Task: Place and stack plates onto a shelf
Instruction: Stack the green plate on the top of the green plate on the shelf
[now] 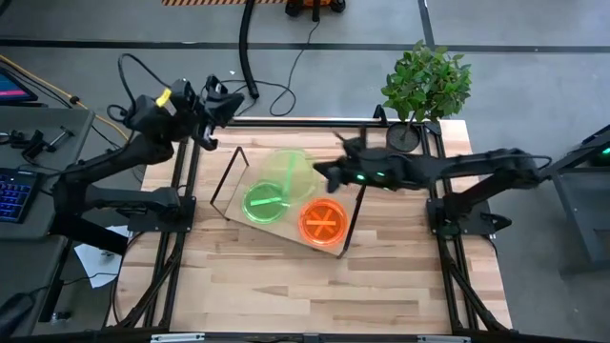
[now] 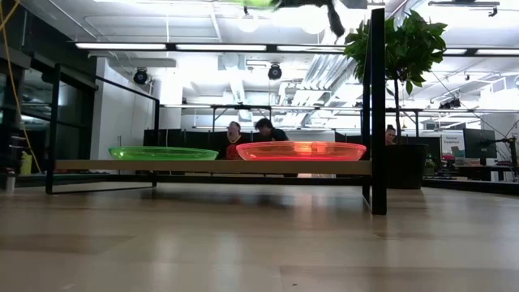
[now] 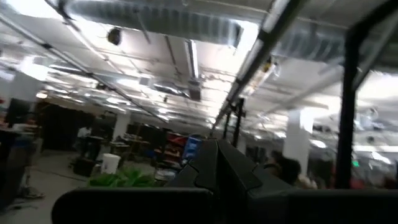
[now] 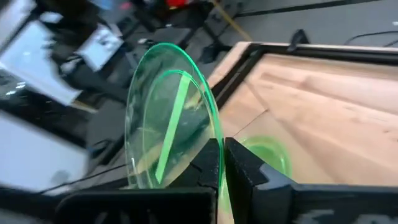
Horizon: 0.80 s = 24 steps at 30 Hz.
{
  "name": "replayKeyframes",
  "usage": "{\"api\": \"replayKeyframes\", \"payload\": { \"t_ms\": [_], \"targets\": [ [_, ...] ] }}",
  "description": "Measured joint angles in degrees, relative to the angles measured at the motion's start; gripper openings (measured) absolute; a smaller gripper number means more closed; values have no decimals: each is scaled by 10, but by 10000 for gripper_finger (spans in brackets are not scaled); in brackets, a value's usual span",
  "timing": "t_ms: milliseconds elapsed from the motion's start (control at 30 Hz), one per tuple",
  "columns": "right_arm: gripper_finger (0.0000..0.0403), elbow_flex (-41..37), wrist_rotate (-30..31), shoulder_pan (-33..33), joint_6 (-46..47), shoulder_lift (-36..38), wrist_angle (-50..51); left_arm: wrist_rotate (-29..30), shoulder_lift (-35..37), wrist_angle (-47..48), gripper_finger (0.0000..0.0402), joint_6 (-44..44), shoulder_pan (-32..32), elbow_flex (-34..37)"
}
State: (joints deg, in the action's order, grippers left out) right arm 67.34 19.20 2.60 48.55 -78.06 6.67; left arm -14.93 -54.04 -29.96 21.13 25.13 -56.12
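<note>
Two plates on shelf (image 1: 238, 181); right gripper (image 4: 222, 163) clamps a third, green (image 4: 168, 118)

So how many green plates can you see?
2. One green plate lies flat on the shelf, next to the orange plate. The other green plate is held up above the shelf by the right gripper. None looks hidden.

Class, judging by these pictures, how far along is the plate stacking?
Done: a green plate and an orange plate lie on the shelf. In hand: the right gripper holds another green plate above them. Left: setting it down.
</note>
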Motion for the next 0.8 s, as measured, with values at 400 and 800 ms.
{"api": "replayKeyframes", "payload": {
  "t_ms": [400, 800],
  "targets": [
    [0, 97, -4, -50, 10, -233, -4, -131, 11, 96, 0, -18, 12, -24],
    [0, 154, -66, -74, -16, -340, -6, -103, 14, 139, 0, -42, -61, -24]
  ]
}}
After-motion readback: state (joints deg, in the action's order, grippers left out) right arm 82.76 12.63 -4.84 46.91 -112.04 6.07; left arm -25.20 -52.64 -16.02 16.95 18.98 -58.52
